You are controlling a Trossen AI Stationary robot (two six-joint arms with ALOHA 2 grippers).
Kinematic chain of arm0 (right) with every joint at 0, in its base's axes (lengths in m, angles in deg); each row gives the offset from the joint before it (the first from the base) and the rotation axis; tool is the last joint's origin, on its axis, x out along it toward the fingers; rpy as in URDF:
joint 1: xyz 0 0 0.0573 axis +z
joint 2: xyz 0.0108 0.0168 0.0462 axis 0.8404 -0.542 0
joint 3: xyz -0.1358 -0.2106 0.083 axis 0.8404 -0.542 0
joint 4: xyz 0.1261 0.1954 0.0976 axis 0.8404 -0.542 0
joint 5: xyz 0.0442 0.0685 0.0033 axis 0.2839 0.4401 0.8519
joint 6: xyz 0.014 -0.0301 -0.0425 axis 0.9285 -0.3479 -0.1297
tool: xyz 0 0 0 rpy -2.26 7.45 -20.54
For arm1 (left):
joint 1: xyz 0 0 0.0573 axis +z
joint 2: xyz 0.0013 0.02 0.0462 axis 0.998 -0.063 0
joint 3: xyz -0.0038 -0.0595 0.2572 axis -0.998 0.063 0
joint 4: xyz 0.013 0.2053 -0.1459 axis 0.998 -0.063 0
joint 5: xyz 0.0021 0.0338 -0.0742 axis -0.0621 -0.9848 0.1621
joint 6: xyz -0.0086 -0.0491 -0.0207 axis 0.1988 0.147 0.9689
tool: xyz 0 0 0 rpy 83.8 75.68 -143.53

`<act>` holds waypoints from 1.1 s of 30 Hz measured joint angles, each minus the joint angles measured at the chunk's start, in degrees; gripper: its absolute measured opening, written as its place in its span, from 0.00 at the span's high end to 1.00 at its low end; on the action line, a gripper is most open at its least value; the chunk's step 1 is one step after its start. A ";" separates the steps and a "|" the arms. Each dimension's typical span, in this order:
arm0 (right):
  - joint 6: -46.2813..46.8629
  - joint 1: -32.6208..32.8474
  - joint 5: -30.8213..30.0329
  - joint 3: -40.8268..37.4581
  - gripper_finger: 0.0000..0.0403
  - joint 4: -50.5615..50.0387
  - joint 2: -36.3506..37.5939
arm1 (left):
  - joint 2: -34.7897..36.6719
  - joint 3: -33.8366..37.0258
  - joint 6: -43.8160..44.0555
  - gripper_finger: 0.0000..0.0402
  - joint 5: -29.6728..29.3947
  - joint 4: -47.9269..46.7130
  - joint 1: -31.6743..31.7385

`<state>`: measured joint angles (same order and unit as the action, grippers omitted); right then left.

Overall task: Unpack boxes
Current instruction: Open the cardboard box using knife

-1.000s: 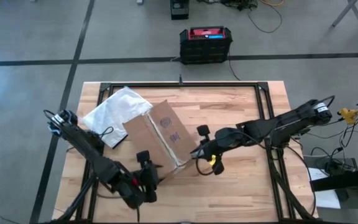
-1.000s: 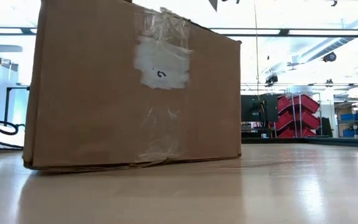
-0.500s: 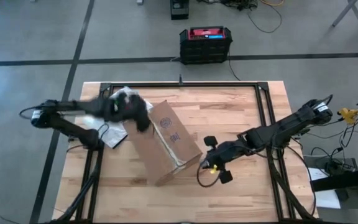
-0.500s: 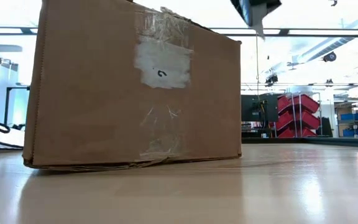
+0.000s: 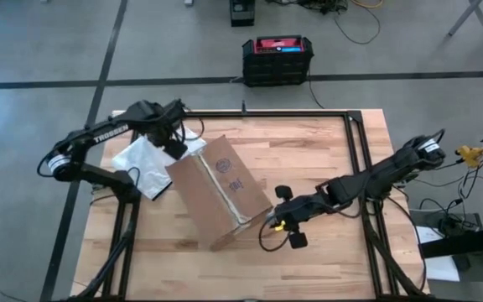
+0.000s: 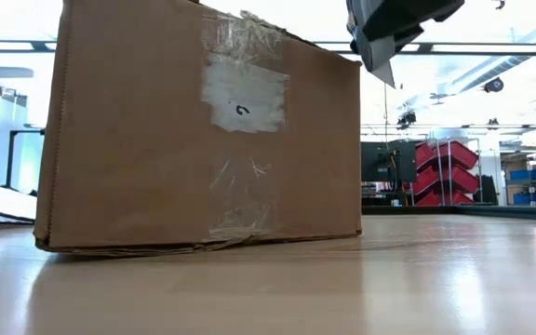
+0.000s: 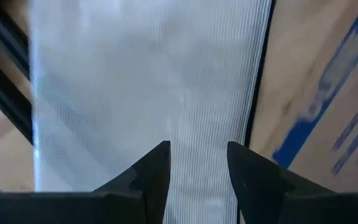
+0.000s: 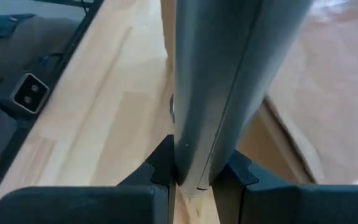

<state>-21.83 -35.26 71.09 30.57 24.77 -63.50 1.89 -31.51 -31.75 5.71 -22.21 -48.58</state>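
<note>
the cardboard box [image 5: 218,191] lies slightly left of centre in the high view, turned at an angle on the wooden worktop [image 5: 325,159], its blue-printed face up and a strip of clear tape along the middle of that face toward the lower right. in the low view the box [image 6: 194,135] fills the left and middle of the frame, standing on the worktop [image 6: 342,288], with crinkled clear tape and a torn white label patch [image 6: 242,95] on the side facing the camera.

the left gripper [image 5: 174,134] hovers in the upper left part of the high view, over the white plastic bag [image 5: 145,159] that lies just beside the box's upper left corner. in the left wrist view its jaws stand apart with nothing between them; the two dark fingers [image 7: 154,168] frame the ribbed white bag [image 7: 142,93], and the box's blue print [image 7: 328,99] shows at the right edge of that frame.

the right gripper [image 5: 282,220] sits just right of the box's lower right corner in the high view, near the end of the tape. in the right wrist view its jaws are clamped on a grey blade-like tool [image 8: 229,81] that runs up the middle of the frame, with the worktop [image 8: 104,112] beyond it. in the low view a dark gripper holding a pale pointed piece [image 6: 384,33] hangs at the top right, above the box's far corner.

on the floor beyond the worktop, at the top centre of the high view, stands a black-and-red case [image 5: 277,59].
</note>
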 joint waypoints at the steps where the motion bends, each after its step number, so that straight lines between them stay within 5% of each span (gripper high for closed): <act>1: 0.01 -0.28 -0.34 0.00 0.88 0.65 -0.75 | 0.26 0.93 0.28 0.66 0.70 -0.14 -1.39; 13: -6.59 -9.71 -4.20 -0.24 0.88 -5.28 2.87 | 4.24 3.20 13.70 0.69 3.54 2.28 -29.45; 16: -8.92 -13.61 -13.83 -0.24 0.88 -14.30 5.29 | 3.55 3.20 16.41 0.70 7.48 4.73 -37.40; 20: -5.97 -15.94 -29.05 0.94 0.88 -18.16 10.49 | 1.58 3.02 19.25 0.70 8.13 22.31 -45.95; 25: -1.51 -13.57 -28.03 1.07 0.88 -26.26 20.02 | 0.67 2.89 17.71 0.69 10.24 36.47 -49.78; 33: 5.50 -10.43 -26.65 0.70 0.88 -35.75 27.69 | 1.43 1.51 17.15 0.70 9.19 30.89 -49.93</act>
<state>-16.33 -45.69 44.44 31.26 -10.98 -35.81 3.32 -30.00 -14.60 14.90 8.68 -98.51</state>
